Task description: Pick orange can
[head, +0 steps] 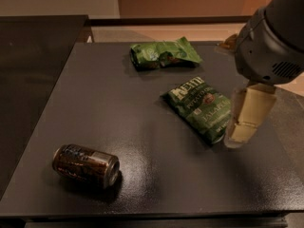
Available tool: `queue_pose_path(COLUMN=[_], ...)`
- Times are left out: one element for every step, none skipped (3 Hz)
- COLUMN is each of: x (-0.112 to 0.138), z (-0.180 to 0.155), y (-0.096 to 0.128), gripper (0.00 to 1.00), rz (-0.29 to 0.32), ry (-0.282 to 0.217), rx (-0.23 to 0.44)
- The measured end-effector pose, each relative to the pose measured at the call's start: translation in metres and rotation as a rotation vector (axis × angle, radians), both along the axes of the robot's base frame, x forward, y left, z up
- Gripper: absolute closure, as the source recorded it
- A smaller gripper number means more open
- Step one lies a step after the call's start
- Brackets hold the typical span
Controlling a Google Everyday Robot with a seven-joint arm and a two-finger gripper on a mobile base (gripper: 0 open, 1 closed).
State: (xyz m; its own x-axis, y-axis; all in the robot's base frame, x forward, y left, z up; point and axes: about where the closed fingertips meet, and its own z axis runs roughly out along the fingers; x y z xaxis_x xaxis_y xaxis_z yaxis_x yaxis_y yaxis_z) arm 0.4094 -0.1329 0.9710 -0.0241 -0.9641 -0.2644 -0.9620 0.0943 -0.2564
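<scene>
The orange can (pixel 85 165) lies on its side at the front left of the dark table (pixel 114 103). It has a dark brownish-orange label, a silver band and a shiny metal end facing right. My gripper (pixel 239 136) hangs under the grey arm housing (pixel 270 37) at the right side of the table. It is just right of a green snack bag and far from the can. Nothing shows in its hold.
A green jalapeño snack bag (pixel 202 108) lies in the middle right, beside the gripper. A crumpled green bag (pixel 164 53) lies at the back centre. A second dark surface (pixel 33 56) adjoins on the left. Pale floor (pixel 166 31) lies behind the table.
</scene>
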Motion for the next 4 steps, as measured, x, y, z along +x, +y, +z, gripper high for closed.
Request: queue_pose_path(x=[-0.014,-0.02,-0.028,-0.039], z=[-0.016,-0.038,-0.064,-0.09], y=[0.05,0.099,0.14,0.179], gripper=[0.0,0.0,0.0,0.0], rz=[0.064,0.091,0.076,0.046], ry=[0.011,0.041,0.099,0.151], rx=[0.022,0.027,0.035,0.059])
